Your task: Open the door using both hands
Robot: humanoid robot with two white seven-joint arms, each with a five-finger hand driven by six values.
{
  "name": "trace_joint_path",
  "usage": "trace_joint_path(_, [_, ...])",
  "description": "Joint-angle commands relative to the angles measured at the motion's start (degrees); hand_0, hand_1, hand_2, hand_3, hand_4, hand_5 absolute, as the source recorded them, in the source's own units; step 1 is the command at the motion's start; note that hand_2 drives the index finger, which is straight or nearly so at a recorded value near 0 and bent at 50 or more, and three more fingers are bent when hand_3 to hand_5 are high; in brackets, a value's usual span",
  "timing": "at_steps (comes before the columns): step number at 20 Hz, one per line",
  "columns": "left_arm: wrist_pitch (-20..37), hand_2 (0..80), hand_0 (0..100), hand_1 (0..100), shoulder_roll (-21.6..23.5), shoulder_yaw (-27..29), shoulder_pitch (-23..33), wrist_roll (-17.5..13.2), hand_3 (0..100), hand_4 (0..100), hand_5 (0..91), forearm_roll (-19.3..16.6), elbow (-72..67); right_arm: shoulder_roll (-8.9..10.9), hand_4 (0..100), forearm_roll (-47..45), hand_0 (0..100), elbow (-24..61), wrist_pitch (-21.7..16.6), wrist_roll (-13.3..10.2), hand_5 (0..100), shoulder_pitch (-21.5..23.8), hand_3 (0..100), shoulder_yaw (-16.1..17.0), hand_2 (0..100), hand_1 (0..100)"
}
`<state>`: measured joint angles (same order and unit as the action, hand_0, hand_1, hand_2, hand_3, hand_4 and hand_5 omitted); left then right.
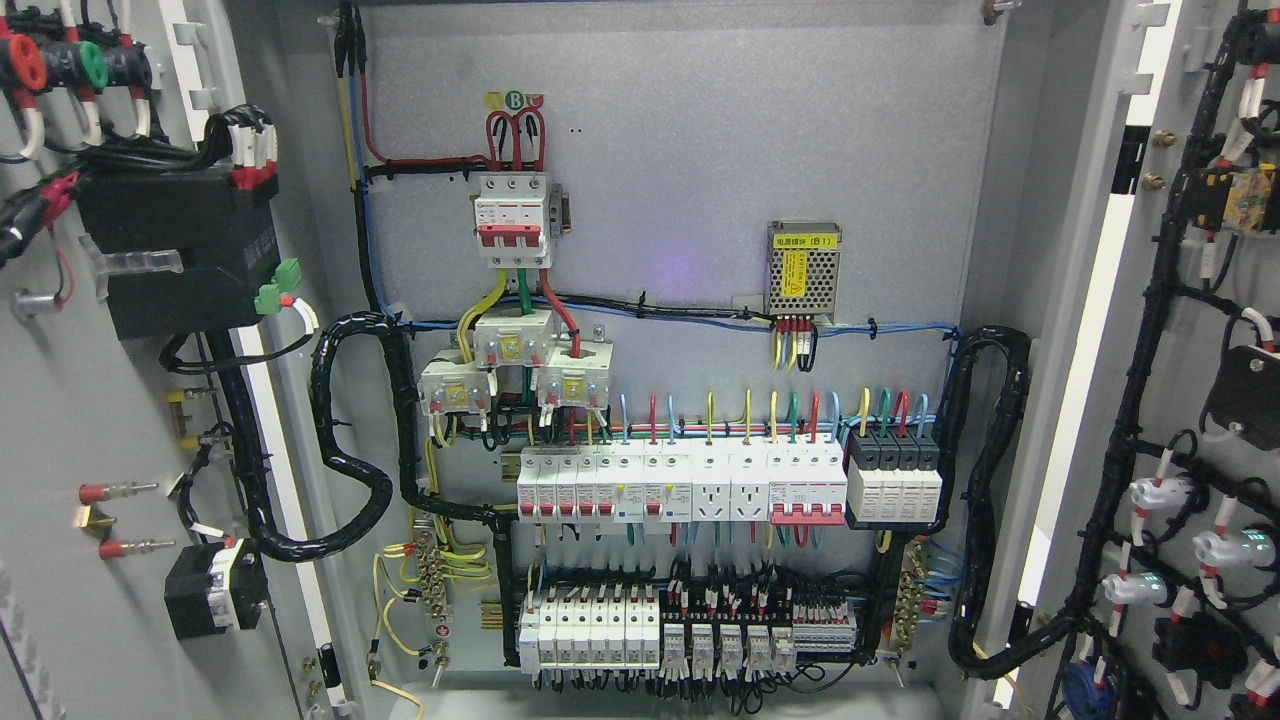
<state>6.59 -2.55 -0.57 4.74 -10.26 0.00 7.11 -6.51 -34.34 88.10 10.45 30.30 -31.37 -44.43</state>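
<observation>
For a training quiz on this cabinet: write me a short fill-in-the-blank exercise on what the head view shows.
1. Both cabinet doors, the left door and the right door, stand ____.
2. The three-pole breaker at the top has ____ handles.
3. The perforated metal power supply carries a ____ label.
4. The number of robot hands in view is ____.

Missing words: open; red; yellow; zero
</observation>
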Motion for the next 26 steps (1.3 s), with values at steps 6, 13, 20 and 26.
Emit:
trace_joint_path(6, [-0.6, 0.0, 0, 0, 0.8, -5.8, 12.2, 0.0, 0, 3, 0.0, -0.3, 39.6, 6.86, 0, 0.2, 11, -1.7, -0.5, -4.9, 0, 3.4, 0, 7.8, 0, 0])
trace_joint_path(13, [-0.4, 0.0, 0, 0, 3.9, -9.6, 17.7, 0.0, 0, 3, 0.0, 0.5, 60.0, 12.4, 0, 2.6, 11, 0.0, -12.6, -14.5, 0, 9.2, 0, 9.4, 0, 0])
trace_joint_path(20, [0.0, 0.0, 0, 0, 7.4, -10.2, 23.1, -2.1, 0, 3, 0.0, 0.6, 80.3, 20.12, 0, 5.1, 11, 6.6, -23.8, -15.0, 0, 19.4, 0, 14.7, 0, 0])
trace_joint_path(26, [0.1, 0.0, 0, 0, 11.2, -10.2, 25.8, -2.1, 0, 3, 0.0, 2.7, 92.9, 25.14, 0, 5.2, 11, 10.3, -32.2, -15.1, 0, 27.4, 0, 18.0, 0, 0])
